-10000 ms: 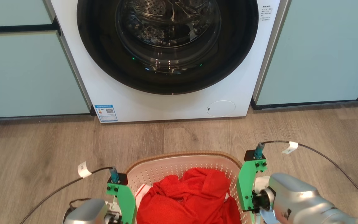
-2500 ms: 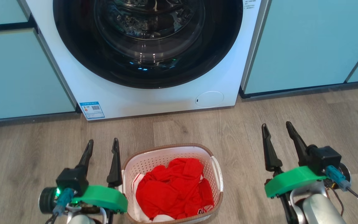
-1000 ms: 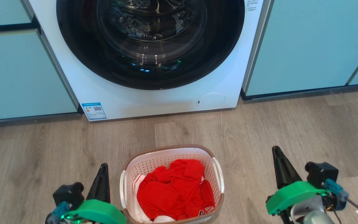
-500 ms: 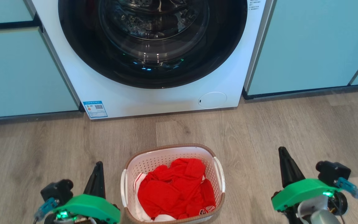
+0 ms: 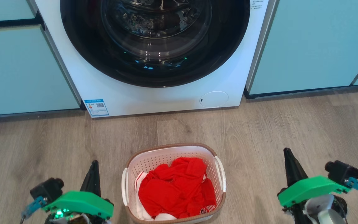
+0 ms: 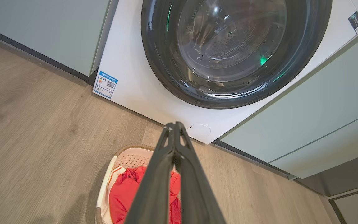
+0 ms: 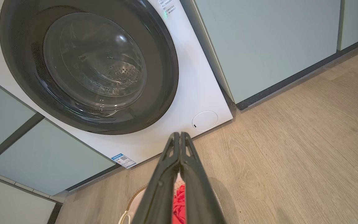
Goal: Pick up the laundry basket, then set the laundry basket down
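Wood-look floor (image 5: 42, 140) across the lower half of the head view. Pale green cabinet fronts (image 5: 309, 46) at 10 and 2 o'clock, flanking a white washing machine (image 5: 154, 99) at 12, with a round dark door.

Laundry basket (image 5: 172, 145) upright on the floor at 6 o'clock in the head view, well short of the machine, touched by neither gripper. Heaped inside, a red garment (image 5: 174, 186), with some white cloth under it at the near edge.

Left gripper (image 5: 94, 165) at 7 o'clock, just beside the basket's 9 o'clock side but apart from it. Fingers pressed together tip to tip in the left wrist view (image 6: 174, 126), nothing between them. Right gripper (image 5: 287, 153) at 4 o'clock, well apart from the basket's 3 o'clock side. Fingers likewise closed together on nothing in the right wrist view (image 7: 179, 134).

Smallest: two white handles, one at the basket's 9 o'clock (image 5: 124, 186), one at its 3 o'clock (image 5: 222, 174).

Handling, as a judgement:
- Probably light, being thin perforated plastic with a soft cloth load.
- Likely stiff along the brown rim and springy in the walls, so some flex to expect under a squeeze.
- Smooth plastic, so apt to slip in a pinch on the bare wall.
- Not fragile.
- Best taken by the two handles, one per gripper, opened first, then lifted level to keep the cloth from sliding out.
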You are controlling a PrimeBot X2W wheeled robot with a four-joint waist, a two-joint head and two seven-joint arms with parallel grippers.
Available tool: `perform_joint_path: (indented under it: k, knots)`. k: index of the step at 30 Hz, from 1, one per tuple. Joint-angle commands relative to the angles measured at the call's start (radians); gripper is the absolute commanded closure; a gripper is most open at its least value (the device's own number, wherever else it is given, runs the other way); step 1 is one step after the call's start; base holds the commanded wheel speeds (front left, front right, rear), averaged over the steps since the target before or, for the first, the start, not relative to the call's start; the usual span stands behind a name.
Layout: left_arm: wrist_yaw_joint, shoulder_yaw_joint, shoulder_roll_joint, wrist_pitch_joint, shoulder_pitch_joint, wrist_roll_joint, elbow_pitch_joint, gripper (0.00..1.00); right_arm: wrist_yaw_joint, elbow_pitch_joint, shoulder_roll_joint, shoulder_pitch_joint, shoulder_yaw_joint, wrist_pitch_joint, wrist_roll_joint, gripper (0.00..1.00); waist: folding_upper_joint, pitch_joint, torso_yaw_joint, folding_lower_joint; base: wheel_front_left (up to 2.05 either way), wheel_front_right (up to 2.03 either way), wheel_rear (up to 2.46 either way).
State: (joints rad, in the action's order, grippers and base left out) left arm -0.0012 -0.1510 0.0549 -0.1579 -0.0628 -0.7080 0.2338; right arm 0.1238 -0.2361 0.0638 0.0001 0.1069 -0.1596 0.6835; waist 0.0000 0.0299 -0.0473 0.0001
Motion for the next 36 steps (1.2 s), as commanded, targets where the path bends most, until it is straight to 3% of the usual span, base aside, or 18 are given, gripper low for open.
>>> perform_joint_path:
  k: [1,36]
  knots:
    - [-0.011,0.023,0.010,0.007,0.058,-0.025,-0.030,1.00,0.002,0.029,0.013,-0.060,-0.004,0.005,0.029,1.00,0.0000,0.000,0.001,0.0000,0.00,0.00,0.00]
    - [-0.059,0.108,0.013,0.103,0.102,-0.387,-0.014,1.00,0.004,0.015,0.016,-0.077,-0.071,0.097,0.405,1.00,0.0000,-0.014,0.019,-0.0001,0.00,0.00,0.00]
